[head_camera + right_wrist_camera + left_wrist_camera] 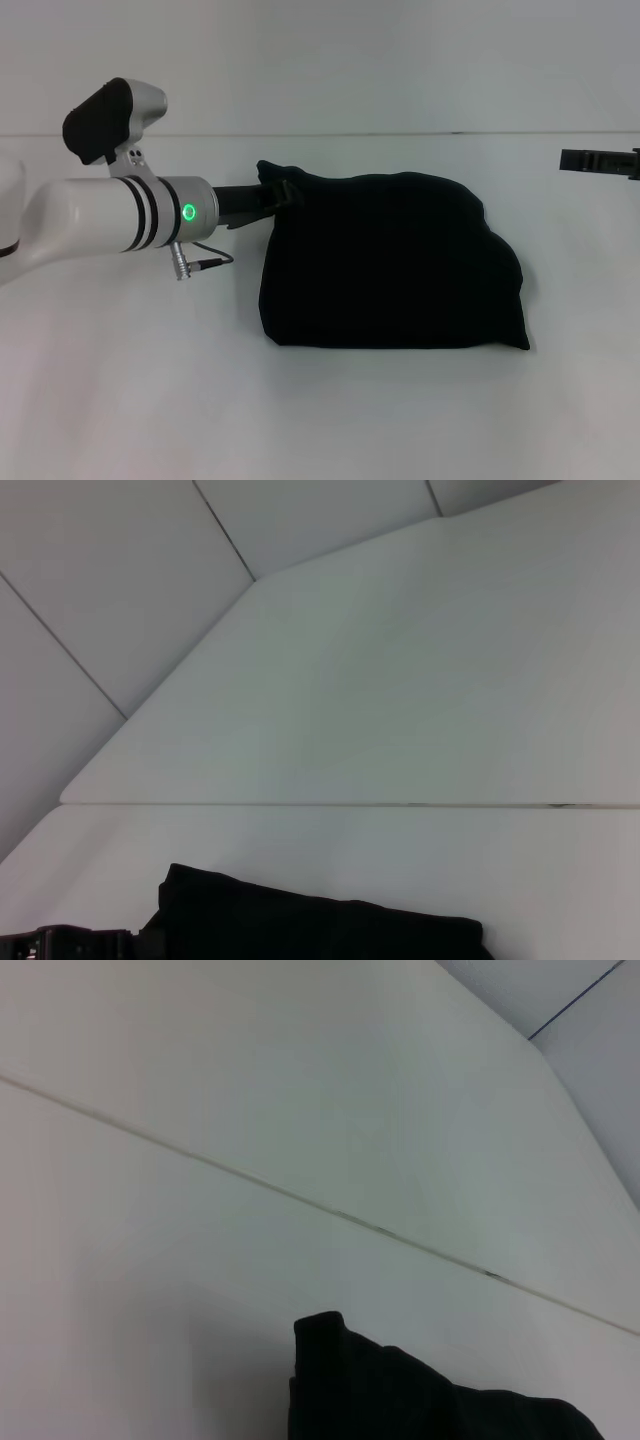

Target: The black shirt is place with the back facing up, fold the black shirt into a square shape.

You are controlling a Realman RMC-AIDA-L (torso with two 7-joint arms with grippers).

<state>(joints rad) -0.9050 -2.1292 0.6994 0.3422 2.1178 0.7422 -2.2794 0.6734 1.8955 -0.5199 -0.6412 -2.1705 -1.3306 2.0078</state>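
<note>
The black shirt [390,265] lies folded into a rough rectangle in the middle of the white table [330,420]. One cloth corner sticks up at its far left. My left gripper [283,192] reaches in from the left and sits at that raised corner, black against black cloth. In the left wrist view the raised corner of the black shirt [330,1360] pokes up above the table. My right gripper [598,160] hangs at the far right, well clear of the shirt. The right wrist view shows the black shirt [310,925] from the side, with the left gripper [70,946] at its end.
A seam line [400,134] runs across the table behind the shirt. The left arm's white forearm [100,215], with its grey cable, spans the table's left side. Bare tabletop surrounds the shirt in front and to the right.
</note>
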